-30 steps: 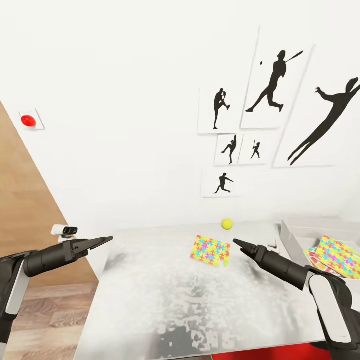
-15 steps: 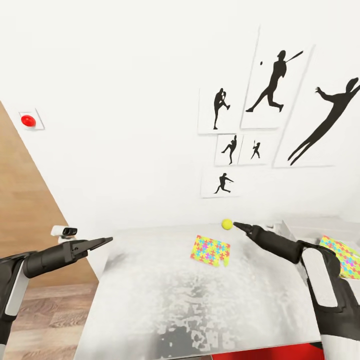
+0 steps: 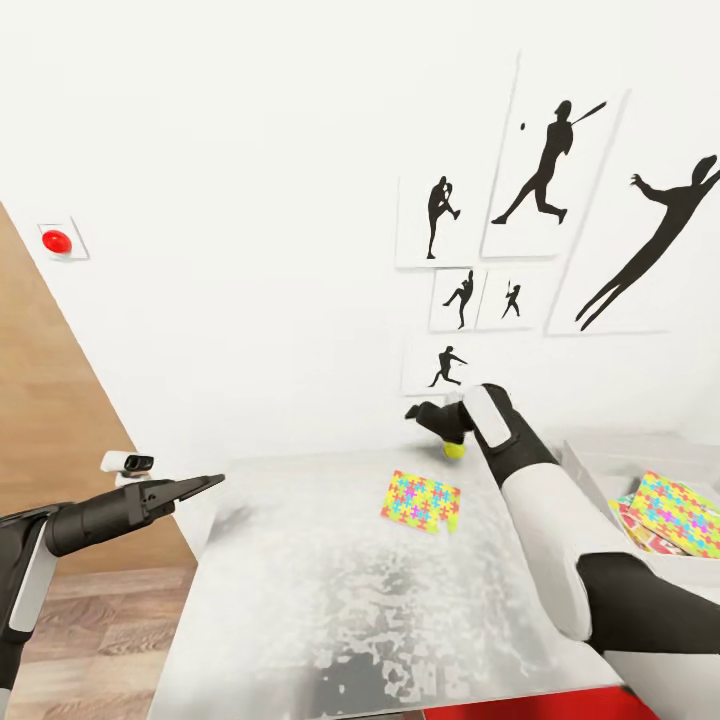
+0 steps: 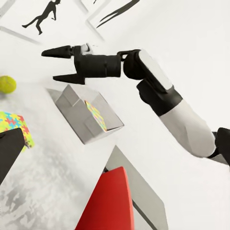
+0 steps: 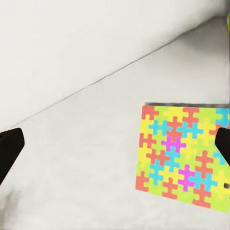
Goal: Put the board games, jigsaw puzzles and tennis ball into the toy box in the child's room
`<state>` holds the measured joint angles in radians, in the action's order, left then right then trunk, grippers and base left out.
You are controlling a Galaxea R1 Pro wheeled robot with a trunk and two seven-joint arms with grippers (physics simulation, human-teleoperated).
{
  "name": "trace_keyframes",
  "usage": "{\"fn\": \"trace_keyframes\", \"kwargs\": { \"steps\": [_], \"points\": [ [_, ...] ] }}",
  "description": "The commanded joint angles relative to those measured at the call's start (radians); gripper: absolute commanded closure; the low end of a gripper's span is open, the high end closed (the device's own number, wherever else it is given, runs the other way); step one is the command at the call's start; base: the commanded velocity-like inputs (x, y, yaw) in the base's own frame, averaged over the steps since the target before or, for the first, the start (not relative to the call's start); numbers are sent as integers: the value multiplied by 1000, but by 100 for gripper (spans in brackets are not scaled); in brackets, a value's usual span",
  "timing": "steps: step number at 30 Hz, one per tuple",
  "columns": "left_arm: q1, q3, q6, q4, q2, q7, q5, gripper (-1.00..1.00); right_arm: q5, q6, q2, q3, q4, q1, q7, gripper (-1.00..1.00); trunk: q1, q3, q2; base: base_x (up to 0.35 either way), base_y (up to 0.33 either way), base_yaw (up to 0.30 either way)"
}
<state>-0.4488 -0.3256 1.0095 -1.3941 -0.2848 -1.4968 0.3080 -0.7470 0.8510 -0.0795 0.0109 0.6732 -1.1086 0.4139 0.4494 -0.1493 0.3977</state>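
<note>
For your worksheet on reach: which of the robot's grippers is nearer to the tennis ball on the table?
Right. The right gripper hangs open just above the tennis ball by the wall. The left gripper sits off the table's left edge, far from the ball.

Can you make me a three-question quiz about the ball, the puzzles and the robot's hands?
1. Where is the tennis ball?
A. on the table by the wall
B. in the toy box
C. on the floor

2. How many jigsaw puzzles lie outside the toy box on the table?
A. none
B. one
C. three

3. The right gripper fingers are:
A. spread apart
B. pinched on the ball
C. holding a puzzle

Answers:
1 A, it sits at the table's far edge.
2 B, one jigsaw puzzle lies there.
3 A, a gap shows between them.
</note>
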Motion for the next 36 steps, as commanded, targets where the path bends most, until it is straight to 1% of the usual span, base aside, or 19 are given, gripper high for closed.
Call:
{"fn": "trace_keyframes", "kwargs": {
  "steps": [1, 2, 3, 4, 5, 7, 10, 14, 18, 21, 23, 24, 29, 30, 33, 34, 35, 36],
  "points": [
    [-1, 0, 11, 0, 0, -3, 0, -100, -8, -33, -5, -4, -60, -28, 18, -100, 1, -2, 2, 0, 0, 0],
    [-1, -1, 11, 0, 0, -3, 0, -100, -6, -67, -8, -10, -116, -53, 24, -100, 1, -2, 2, 0, 0, 0],
    [-1, -1, 11, 0, 0, -3, 0, -100, 3, -129, -13, -27, -218, -97, 33, -100, 1, -2, 2, 0, 0, 0],
    [-1, -2, 11, 0, 0, -3, 0, -100, 9, -156, -15, -37, -261, -115, 37, -100, 1, -2, 2, 0, 0, 0],
    [-1, -2, 11, 0, 0, -3, 0, -100, 25, -199, -17, -58, -329, -143, 41, -100, 1, -2, 2, 0, 0, 0],
    [-1, -2, 11, 0, -1, -3, -1, -100, 47, -236, -16, -85, -388, -168, 43, -100, 1, -2, 2, 0, 0, 0],
    [-1, -3, 11, 0, -1, -3, -1, -100, 64, -260, -15, -106, -422, -183, 30, -100, 1, -2, 2, 0, 0, 0],
    [-1, -3, 11, 0, -2, -3, -1, -100, 74, -271, -12, -129, -405, -188, -5, -100, 1, -2, 2, 0, 0, 0],
    [-1, -4, 11, 0, -3, -3, -2, -100, 75, -261, -8, -149, -338, -177, -20, -100, 1, -2, 2, 0, 0, 0],
    [-1, -6, 12, 0, -6, -4, -2, -100, 75, -223, -5, -155, -307, -172, -24, -100, 1, -2, 2, 0, 0, 0],
    [-1, -6, 12, 0, -15, -4, 0, -100, 74, -189, -3, -156, -295, -171, -25, -100, 1, -2, 2, 0, 0, 0],
    [-1, -7, 12, 0, -25, -5, 3, -100, 75, -169, -3, -158, -291, -170, -25, -100, 1, -2, 2, 0, 0, 6],
    [-1, -7, 13, 0, -55, -14, 9, -100, 77, -140, -3, -160, -286, -169, -21, -100, 1, -6, 2, 0, 0, 62],
    [-1, -8, 13, 0, -64, -29, 9, -100, 77, -138, -3, -161, -285, -169, -20, -100, 1, -7, 2, 0, 0, 88],
    [0, -8, 14, 1, -80, -66, 6, -100, 78, -137, -2, -161, -284, -169, -20, -100, 1, -11, 2, 0, 0, 89],
    [1, -9, 13, 2, -95, -74, 4, -100, 78, -137, -2, -161, -284, -169, -19, -100, 1, -12, 2, 0, 0, 90],
    [4, -9, 13, 2, -104, -74, 5, -100, 78, -137, -2, -161, -284, -169, -19, -100, 1, -14, 2, 0, 0, 90],
    [11, -10, 13, 3, -126, -74, 6, -100, 78, -138, -2, -161, -284, -169, -19, -100, 1, -15, 2, 0, 0, 91]
  ]
}}
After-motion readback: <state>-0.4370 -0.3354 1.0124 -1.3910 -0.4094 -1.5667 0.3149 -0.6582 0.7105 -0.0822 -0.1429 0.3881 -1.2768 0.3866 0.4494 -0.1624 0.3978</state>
